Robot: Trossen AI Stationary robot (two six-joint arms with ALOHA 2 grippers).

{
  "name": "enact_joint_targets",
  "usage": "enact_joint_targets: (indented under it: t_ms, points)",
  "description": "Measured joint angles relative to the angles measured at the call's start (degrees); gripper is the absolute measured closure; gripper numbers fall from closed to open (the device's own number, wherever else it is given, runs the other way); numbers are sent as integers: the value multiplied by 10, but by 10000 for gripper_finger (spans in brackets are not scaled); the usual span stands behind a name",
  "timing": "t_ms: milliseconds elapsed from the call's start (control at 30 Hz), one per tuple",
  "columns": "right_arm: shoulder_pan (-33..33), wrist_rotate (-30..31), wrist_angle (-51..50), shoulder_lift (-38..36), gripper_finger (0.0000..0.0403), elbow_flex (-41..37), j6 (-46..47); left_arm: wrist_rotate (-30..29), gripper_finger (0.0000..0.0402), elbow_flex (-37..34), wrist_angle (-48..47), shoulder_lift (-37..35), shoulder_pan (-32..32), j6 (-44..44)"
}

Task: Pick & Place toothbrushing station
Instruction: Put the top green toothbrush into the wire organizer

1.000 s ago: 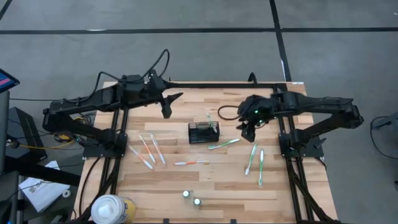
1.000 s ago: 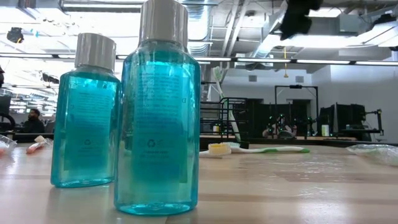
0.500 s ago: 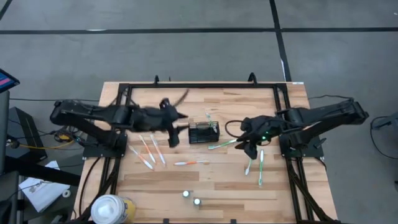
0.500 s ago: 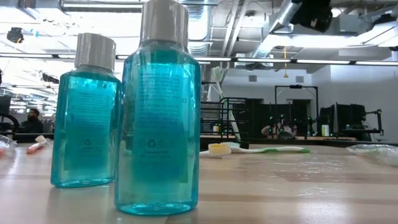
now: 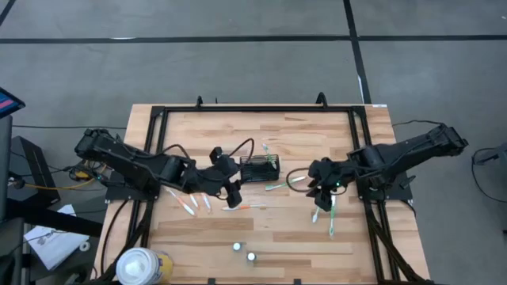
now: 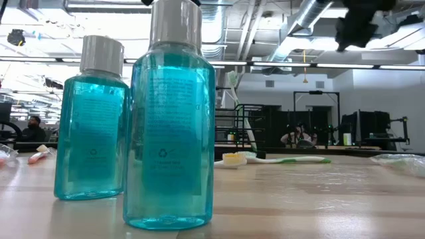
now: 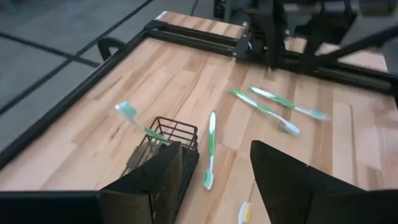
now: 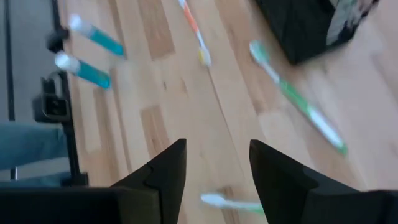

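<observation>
We saw both arms drop lower | left gripper (image 5: 230, 192) apart beside wire holder (image 5: 259, 168) | right gripper (image 5: 318, 199) apart over green toothbrush (image 5: 316, 210)

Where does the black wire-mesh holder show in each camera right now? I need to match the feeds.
High view: black wire-mesh holder mid-table, just right of the left gripper.
Low view: behind the front blue bottle, centre background.
Left wrist view: low, partly behind the gripper's finger.
Right wrist view: top right corner.
Shared landmark: the green toothbrush lying beside it.
</observation>
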Motion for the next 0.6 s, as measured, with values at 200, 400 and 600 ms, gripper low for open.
enact_joint_targets:
  t_ms: [200,400,600]
  points:
    - [12,-1,60,0,231,-53,21,-58,216,0,9,9,-31,-45]
    - [-6,-2,146,0,234,-113,30,-128,216,0,-63,9,-53,-113]
    - [-67,-18,171,9,233,-170,25,-177,216,-38,-109,4,-58,-180]
